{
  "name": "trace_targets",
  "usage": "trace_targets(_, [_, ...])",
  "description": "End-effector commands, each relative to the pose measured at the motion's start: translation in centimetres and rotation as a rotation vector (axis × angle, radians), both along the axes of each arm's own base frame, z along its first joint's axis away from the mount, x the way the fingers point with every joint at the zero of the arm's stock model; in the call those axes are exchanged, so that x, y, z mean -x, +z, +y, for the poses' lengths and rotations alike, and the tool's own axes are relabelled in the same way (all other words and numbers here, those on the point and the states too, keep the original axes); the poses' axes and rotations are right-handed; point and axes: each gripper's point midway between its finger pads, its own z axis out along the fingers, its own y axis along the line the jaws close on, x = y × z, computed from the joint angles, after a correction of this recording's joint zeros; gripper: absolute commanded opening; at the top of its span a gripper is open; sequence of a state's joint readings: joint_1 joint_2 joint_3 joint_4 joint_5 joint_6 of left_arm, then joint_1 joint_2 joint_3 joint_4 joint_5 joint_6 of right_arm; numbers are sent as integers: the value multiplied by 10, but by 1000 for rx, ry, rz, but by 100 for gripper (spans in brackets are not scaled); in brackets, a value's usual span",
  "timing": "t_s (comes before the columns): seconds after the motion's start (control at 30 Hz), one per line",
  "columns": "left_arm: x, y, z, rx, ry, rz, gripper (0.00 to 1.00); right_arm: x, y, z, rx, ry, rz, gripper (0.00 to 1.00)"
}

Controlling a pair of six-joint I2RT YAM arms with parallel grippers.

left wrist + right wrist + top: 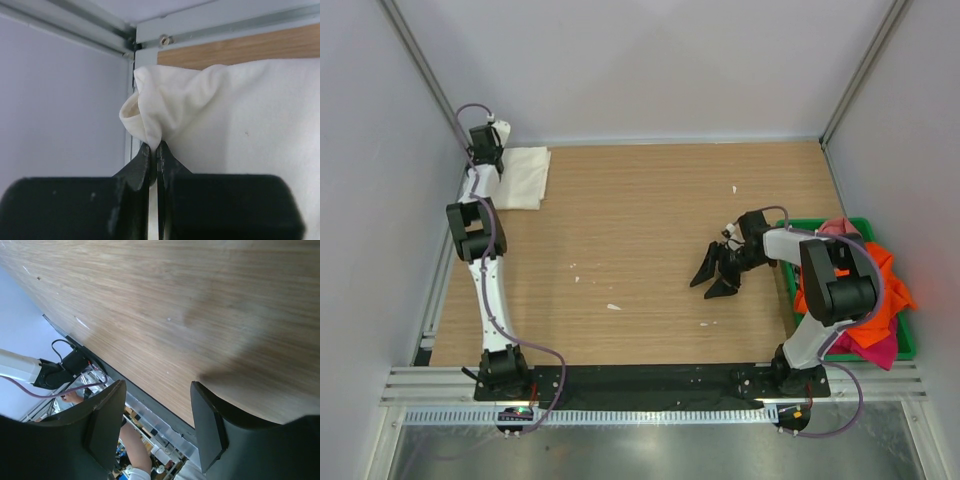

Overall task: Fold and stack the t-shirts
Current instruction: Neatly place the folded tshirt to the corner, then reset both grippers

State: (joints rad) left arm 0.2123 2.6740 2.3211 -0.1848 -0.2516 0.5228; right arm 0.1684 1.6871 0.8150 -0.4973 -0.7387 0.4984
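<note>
One cream-white t-shirt (523, 178) lies folded at the far left corner of the table (640, 220). Three more t-shirts sit heaped in the single green bin (909, 345) on the right: one orange (885, 290), one pink (838, 228) and one magenta (875, 348) (their edges overlap, so the count is loose). The left gripper (154, 147) is pinched tight on a bunched edge of the cream shirt. The right gripper (157, 386) hangs over bare wood beside the bin, its jaws parted and holding nothing.

No readable text, labels, brands or numbers in any view.
</note>
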Motion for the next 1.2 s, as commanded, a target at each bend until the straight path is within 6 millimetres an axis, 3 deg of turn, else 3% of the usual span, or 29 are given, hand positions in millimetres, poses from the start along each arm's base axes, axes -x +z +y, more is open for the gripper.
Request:
trace_targets(0.0, [-38,39,-11,-1,-107,-196,0,-11,2,8,-29,4,-15,60])
trace_targets(0.17, [-44,35,-7,58,-85,-254,0,-14,1,16,-33,9,-17,60])
trace_targets(0.3, [-32,40,17,14,36,-266,0,-15,1,19,-31,6,-19,60])
trace_targets(0.37, [-24,49,33,-10,106,-280,5,-14,0,20,-34,3,-16,59])
trace_targets(0.4, [-21,58,39,-18,137,-300,11,-14,2,22,-37,5,-18,60])
trace_targets(0.43, [-18,63,44,-12,168,-318,25,-15,3,23,-38,2,-23,59])
trace_targets(0.47, [-12,65,51,-20,210,-320,33,-17,6,23,-39,2,-34,59])
trace_targets(0.5, [-9,76,53,-25,227,-335,42,-18,7,23,-34,1,-41,60])
trace_targets(0.6, [6,85,58,-31,324,-348,65,-22,14,23,-27,-2,-62,60])
trace_targets(0.63, [8,102,52,-30,337,-372,94,-22,16,22,-16,-4,-65,60])
trace_targets(0.7, [16,117,46,-34,368,-387,100,-26,28,22,-15,-7,-100,60])
trace_targets(0.73, [24,135,40,-38,377,-399,100,-27,33,21,-14,-8,-111,60])
trace_targets(0.8, [34,146,17,-13,396,-402,100,-28,44,18,8,-15,-136,61])
trace_targets(0.83, [47,170,-4,20,393,-426,100,-25,46,16,23,-17,-129,61])
trace_targets(0.9, [61,173,-43,193,370,-434,100,-29,51,9,69,-36,-161,63])
trace_targets(0.93, [75,141,-77,270,329,-354,100,-29,57,8,76,-45,-181,63])
trace_targets(0.97, [93,177,-102,359,291,-406,100,-32,59,5,95,-58,-197,65])
trace_targets(1.0, [103,171,-130,480,277,-410,100,-33,60,4,104,-67,-209,66])
trace_targets(1.03, [110,168,-188,585,144,-361,100,-35,65,3,106,-78,-237,67])
trace_targets(1.07, [143,168,-213,645,98,-334,100,-37,62,-2,136,-94,-250,73])
trace_targets(1.13, [176,172,-280,812,-32,-291,100,-39,65,-4,140,-122,-280,78])
trace_targets(1.17, [206,143,-311,903,-113,-182,100,-35,65,-7,146,-135,-297,84])
